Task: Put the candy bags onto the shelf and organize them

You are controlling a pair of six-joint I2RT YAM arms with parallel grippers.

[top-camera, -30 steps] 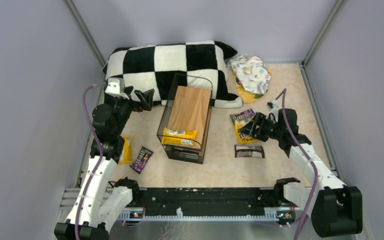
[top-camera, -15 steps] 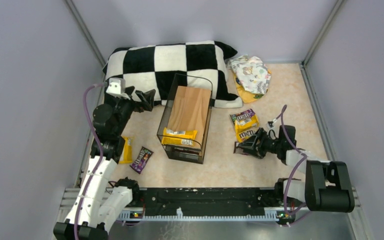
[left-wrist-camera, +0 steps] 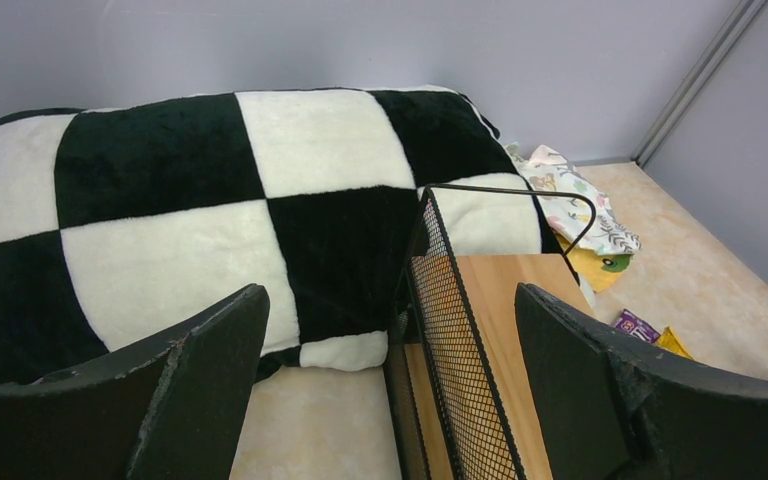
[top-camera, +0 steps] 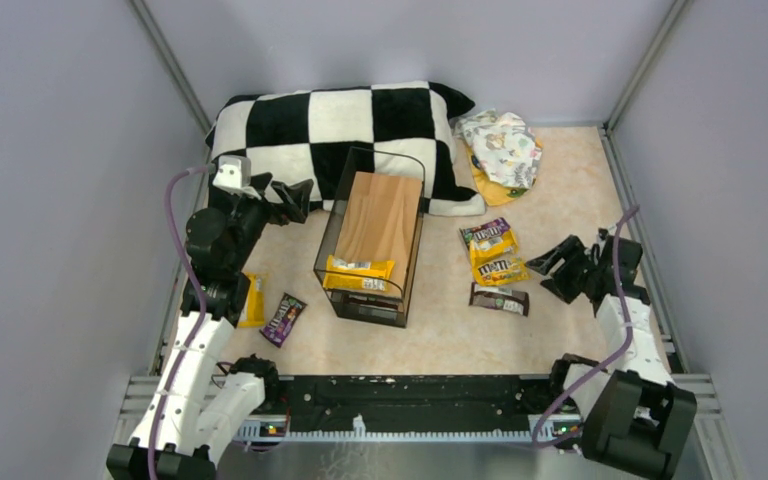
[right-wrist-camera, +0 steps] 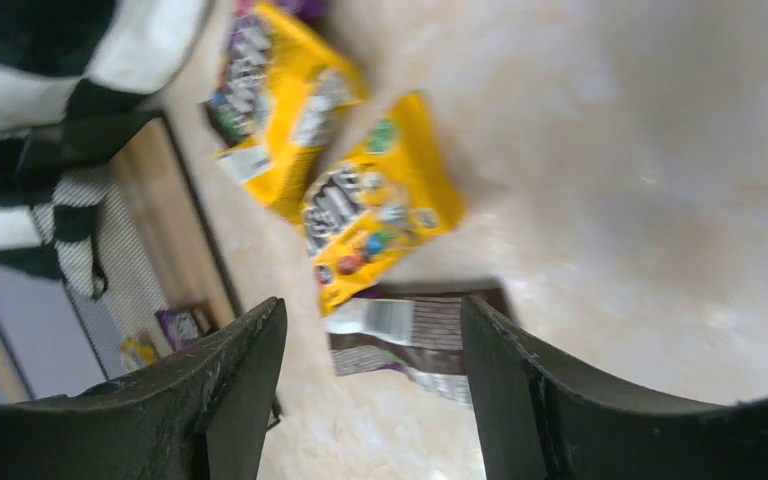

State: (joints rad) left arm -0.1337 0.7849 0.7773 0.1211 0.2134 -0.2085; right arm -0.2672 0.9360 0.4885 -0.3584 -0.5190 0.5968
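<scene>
Shelf (top-camera: 380, 215) mid-tabletop (top-camera: 440, 335), yellow bag (top-camera: 359, 272) on board's near end. Left tool (top-camera: 290, 198) wide open, empty, beside pillow (top-camera: 330, 125). Right tool (top-camera: 557, 268) part open, empty, right of yellow pair (top-camera: 493, 252) and brown bag (top-camera: 500, 299).

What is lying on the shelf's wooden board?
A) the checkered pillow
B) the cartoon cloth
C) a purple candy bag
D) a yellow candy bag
D: a yellow candy bag lies on the near end of the shelf, while the purple candy bag sits on the table to its left.
</scene>
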